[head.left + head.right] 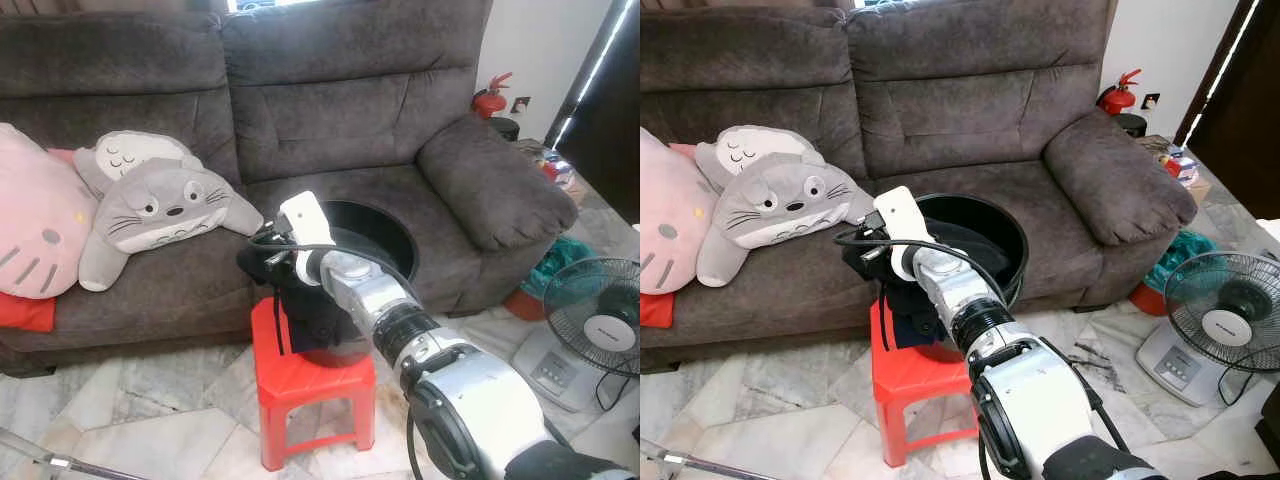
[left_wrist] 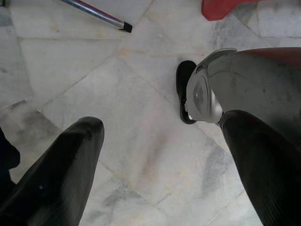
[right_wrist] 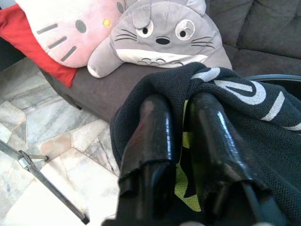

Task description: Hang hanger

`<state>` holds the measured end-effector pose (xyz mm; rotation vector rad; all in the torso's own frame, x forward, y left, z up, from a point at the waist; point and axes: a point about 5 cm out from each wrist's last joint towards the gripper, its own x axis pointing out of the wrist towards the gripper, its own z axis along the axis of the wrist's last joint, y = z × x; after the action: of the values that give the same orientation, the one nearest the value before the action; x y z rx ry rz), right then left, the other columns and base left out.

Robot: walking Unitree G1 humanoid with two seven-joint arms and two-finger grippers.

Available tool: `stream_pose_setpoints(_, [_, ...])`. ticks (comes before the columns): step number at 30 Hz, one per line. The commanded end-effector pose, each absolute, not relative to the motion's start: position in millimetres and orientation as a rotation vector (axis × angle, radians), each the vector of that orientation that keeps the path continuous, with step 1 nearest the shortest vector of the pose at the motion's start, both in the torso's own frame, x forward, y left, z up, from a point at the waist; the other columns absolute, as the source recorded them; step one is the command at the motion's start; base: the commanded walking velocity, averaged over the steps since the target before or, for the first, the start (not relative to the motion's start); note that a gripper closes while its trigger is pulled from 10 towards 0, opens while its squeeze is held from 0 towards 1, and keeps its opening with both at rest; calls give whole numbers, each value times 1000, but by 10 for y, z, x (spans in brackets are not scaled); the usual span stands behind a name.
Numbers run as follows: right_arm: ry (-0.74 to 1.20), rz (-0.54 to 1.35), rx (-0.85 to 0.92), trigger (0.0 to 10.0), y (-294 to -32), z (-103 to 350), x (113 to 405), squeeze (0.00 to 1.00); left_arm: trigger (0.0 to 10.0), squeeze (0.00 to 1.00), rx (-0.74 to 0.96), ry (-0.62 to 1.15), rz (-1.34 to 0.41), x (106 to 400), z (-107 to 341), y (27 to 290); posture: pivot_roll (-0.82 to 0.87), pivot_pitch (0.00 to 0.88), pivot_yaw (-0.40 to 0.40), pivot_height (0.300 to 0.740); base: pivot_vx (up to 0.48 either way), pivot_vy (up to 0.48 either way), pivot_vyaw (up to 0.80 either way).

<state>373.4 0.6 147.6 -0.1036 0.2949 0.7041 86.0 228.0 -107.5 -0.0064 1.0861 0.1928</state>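
R claw (image 3: 176,136) clamped on black garment (image 3: 244,122) at basin (image 1: 385,232) rim; L claw (image 2: 160,155) spread wide over floor.

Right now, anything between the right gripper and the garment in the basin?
Nothing visible. The right gripper is already at the dark garment, its fingers close together with cloth bunched around them, over the black basin on the red stool. No hanger or rail visible.

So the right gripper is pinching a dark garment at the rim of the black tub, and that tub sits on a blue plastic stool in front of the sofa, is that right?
Not quite: the stool is red, as the left eye view shows. The rest holds: the right gripper has its jaws closed on the dark garment at the rim of the black tub, in front of the sofa.
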Motion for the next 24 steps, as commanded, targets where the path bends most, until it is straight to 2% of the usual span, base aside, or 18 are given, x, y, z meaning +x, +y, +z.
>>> stream_pose_setpoints(1, [308, 714, -106, 10000, 12, 1465, 3728, 1000, 10000, 0, 1, 1108, 190, 828, -1086, 2278, -131, 0, 16, 732, 0, 0, 0])
stream_pose_setpoints(19, [295, 702, -117, 10000, -148, 1457, 3769, 1000, 10000, 0, 0, 1112, 186, 816, -1090, 2272, -140, 0, 18, 732, 0, 0, 0])
stream_pose_setpoints(24, [254, 726, -188, 10000, -249, 1422, 3734, 1000, 10000, 0, 3, 1115, 181, 810, -1093, 2267, -146, 0, 21, 732, 0, 0, 0])
